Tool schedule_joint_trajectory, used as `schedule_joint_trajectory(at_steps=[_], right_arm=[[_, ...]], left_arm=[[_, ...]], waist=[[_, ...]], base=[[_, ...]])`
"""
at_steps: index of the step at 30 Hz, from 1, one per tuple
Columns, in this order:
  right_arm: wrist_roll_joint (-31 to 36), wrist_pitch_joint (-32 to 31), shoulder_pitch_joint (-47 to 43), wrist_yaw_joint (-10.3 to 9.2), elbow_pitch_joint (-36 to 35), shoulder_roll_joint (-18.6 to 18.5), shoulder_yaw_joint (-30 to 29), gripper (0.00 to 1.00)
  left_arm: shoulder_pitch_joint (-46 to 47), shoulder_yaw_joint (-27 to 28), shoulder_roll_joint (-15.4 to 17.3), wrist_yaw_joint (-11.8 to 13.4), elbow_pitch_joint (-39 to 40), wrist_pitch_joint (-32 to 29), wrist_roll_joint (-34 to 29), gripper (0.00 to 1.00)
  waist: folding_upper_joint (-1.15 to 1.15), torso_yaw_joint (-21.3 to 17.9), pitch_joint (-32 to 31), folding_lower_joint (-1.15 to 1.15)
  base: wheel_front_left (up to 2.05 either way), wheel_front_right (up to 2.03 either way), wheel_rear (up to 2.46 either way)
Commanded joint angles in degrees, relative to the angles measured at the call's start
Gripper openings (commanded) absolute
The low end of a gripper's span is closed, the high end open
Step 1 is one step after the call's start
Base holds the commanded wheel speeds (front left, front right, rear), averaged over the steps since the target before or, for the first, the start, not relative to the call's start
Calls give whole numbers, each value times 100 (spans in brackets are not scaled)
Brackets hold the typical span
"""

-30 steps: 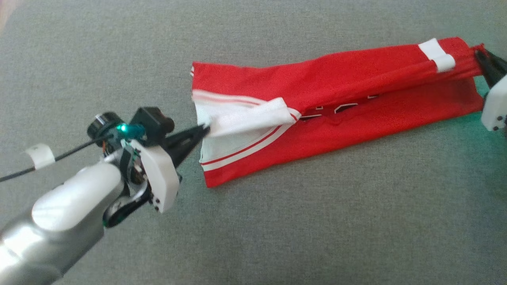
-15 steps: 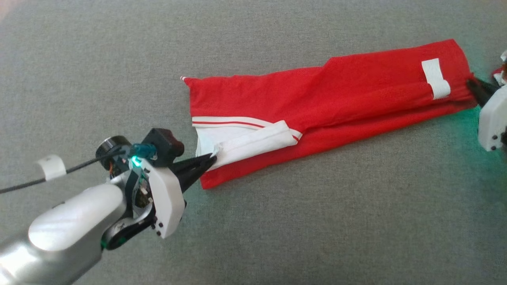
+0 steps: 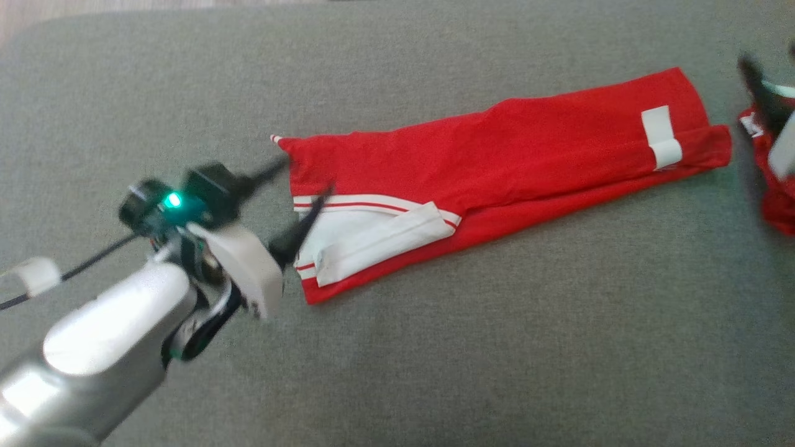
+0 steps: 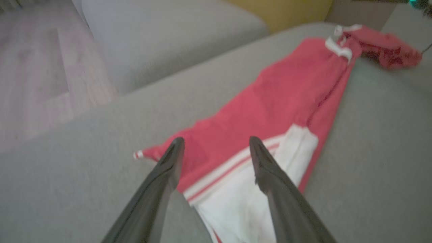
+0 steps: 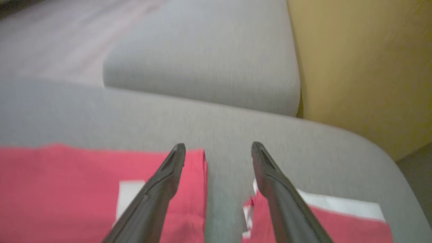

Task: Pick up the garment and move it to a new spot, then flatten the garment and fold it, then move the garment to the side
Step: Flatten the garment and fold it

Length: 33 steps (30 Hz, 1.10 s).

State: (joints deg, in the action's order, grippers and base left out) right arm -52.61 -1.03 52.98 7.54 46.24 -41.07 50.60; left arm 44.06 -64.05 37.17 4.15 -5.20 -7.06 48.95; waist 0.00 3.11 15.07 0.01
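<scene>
My left gripper [image 4: 216, 140] has its two dark fingers apart, and they hold nothing. Between the tips and just past them lies the white striped end of the long red cloth garment with white stripes [image 3: 497, 155]. I cannot tell if a finger touches it. My right gripper [image 5: 218, 145] is spread wide too and holds nothing. Behind one of its fingers I see the garment's other end, with a white patch [image 3: 657, 124] on it. Behind the other finger is a small red and white cloth bundle [image 3: 776, 198]. It lies apart from the garment, with bare grey showing between the two fingers.

I think the garment is soft, thin and light. It will flop and sag, and its folded layers may slide over each other. I would pinch it at the edges of both ends and catch all the layers, not grab the middle.

It lies flat on a grey fabric cushion [image 3: 435, 347], which looks a bit rough and should keep it from sliding. Beyond the fingers are a second grey cushion [image 5: 202, 67], a pale wooden floor [image 4: 33, 67] and a yellow wall [image 5: 364, 67].
</scene>
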Motion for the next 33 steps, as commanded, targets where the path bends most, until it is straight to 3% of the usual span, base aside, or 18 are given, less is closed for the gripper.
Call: schedule_joint_trajectory(at_steps=[1, 5, 9, 12, 15, 19, 24, 29, 33], right_arm=[[-133, 291, 232, -5, -184, 21, -228, 100], [23, 1084, 424, -5, -218, 354, -670, 100], [218, 1540, 355, -5, -164, 945, -1324, 100], [372, 1591, 215, -5, -248, 1284, -1740, 100], [959, 1599, -229, -5, -720, 1798, -2649, 100], [1940, 1601, -1399, -5, -1475, 2635, -3843, 100], [3026, 1601, -2785, -5, -2185, 3482, -4672, 100], [3377, 1602, -3624, -5, -2605, 3772, -5006, 100], [3471, 1602, -3851, -5, -2741, 3811, -5060, 100]], left_arm=[[197, 529, 79, 244, 94, 340, 19, 100], [98, 1165, -110, 936, -44, 1298, 28, 100], [-216, 1756, -366, 1557, -210, 2051, 76, 100], [-445, 2040, -498, 1725, -240, 2162, 70, 100], [-862, 2556, -747, 1855, -206, 2200, -115, 100], [-1640, 3277, -1268, 1731, -144, 2203, -583, 100], [-2509, 3991, -1941, 1297, -249, 2204, -1183, 100], [-3136, 4595, -2553, 837, -462, 2205, -1672, 100], [-3290, 4989, -2851, 481, -592, 2205, -2075, 100]], waist=[[0, -65, -109, -1], [0, -145, -252, -1], [0, -197, -400, -1], [0, -229, -456, -1], [0, -253, -519, -1], [0, -225, -618, -1], [0, -171, -694, -1], [0, -161, -701, -1], [0, -146, -659, -1]], base=[[0, 0, 0], [0, 0, 0], [0, 0, 0], [0, 0, 0], [0, 0, 0], [0, 0, 0], [0, 0, 0], [0, 0, 0], [0, 0, 0]])
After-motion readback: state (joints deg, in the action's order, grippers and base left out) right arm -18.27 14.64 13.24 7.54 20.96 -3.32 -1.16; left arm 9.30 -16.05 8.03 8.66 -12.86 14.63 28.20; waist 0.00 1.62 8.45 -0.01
